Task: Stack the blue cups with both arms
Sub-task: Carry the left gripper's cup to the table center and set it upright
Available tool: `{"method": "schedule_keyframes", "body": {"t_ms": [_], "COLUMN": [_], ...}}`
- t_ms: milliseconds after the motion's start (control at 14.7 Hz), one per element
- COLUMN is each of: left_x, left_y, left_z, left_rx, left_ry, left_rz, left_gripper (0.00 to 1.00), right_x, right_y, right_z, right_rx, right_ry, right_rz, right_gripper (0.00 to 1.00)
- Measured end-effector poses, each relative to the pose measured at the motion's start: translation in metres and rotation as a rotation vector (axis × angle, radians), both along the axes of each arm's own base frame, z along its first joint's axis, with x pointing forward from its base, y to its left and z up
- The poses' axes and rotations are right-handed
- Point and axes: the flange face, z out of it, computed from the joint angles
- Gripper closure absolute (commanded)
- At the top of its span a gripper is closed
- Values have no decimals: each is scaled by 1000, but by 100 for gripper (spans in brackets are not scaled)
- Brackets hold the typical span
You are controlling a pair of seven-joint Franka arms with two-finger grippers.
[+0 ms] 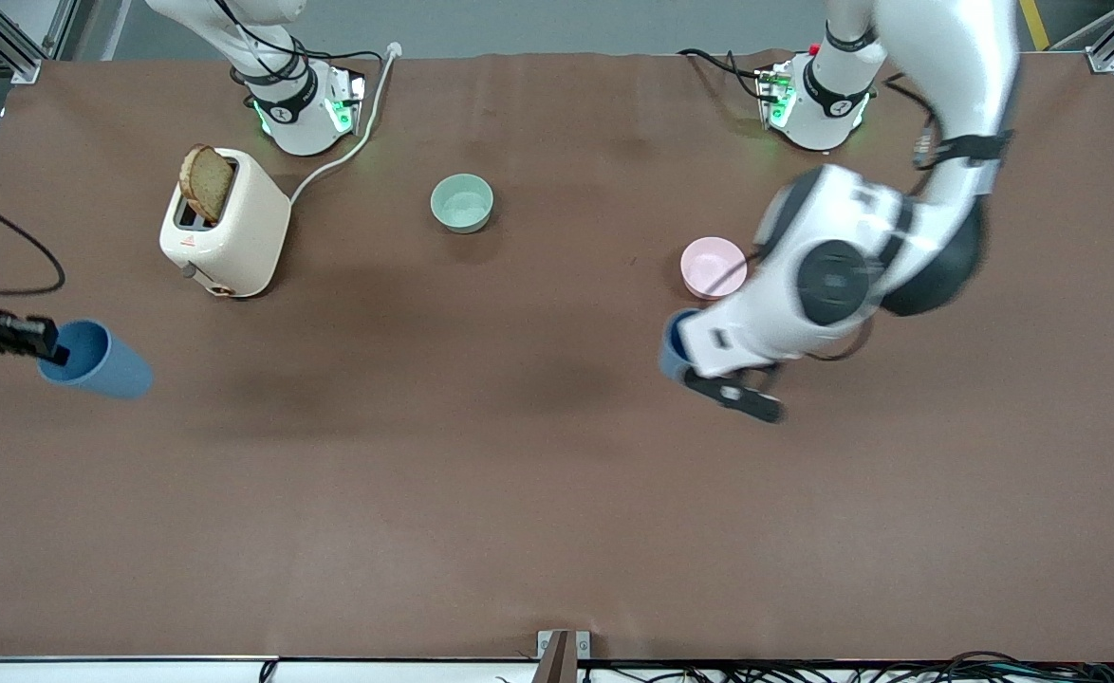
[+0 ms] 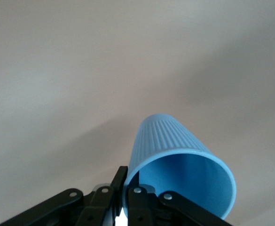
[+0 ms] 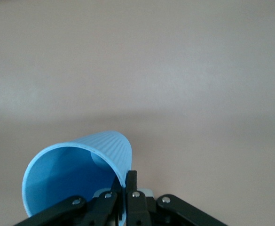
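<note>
Blue ribbed plastic, matte, tapered, no handle: two matching cups, each pinched at the rim by a gripper, one finger inside the mouth and one outside. The right gripper (image 1: 56,353) carries the first cup (image 1: 97,359) over the right arm's end of the table; the left gripper (image 1: 699,375) carries the second cup (image 1: 673,346), mostly hidden under its wrist, over bare table just beside the pink bowl (image 1: 714,267). Both cups look lifted and well apart, so the carry step seems in hand. Next move, I judge: bring them together mid-table, line up the axes, slide one cup into the other's mouth.
</note>
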Motion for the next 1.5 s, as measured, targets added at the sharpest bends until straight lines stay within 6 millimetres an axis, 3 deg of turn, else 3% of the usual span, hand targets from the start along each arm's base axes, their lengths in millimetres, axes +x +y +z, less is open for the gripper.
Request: {"method": "schedule_keyframes", "body": {"t_ms": [136,340,545,885,953,1021,1089,1293,1497], "left_x": [-25,-47,-63,-80,-81,-81,-83,-82,-75], "left_y": [-57,-110,-138,-160,-161,-163,-166,-173,-166], "left_z": [-29,-62,-93,-137,-141,-140,-138,-123,-73], "left_rx": [-7,-39,-50,-26,-26,-26,-27,-42,-43], "left_ry": [-1,-35,-43,-60,-62,-67,-71,-95,-114], "left_rz": [-77,-143,-181,-239,-242,-246,-251,-258,-249], "left_gripper": [100,100,100,95,74,23,0,0,0], "right_x": [-21,-47,-52,-51,-51,-51,-51,-50,-50], "right_y": [24,35,34,34,34,34,34,34,34], "right_z": [30,56,60,75,76,76,76,75,75], "right_rx": [-9,-12,-11,-14,-14,-14,-14,-14,-14], "right_ry": [7,27,32,-3,-4,-4,-4,-3,-2], "right_rz": [0,-1,-3,-4,-4,-4,-5,-7,-9], "right_gripper": [99,98,98,98,98,98,98,98,98]}}
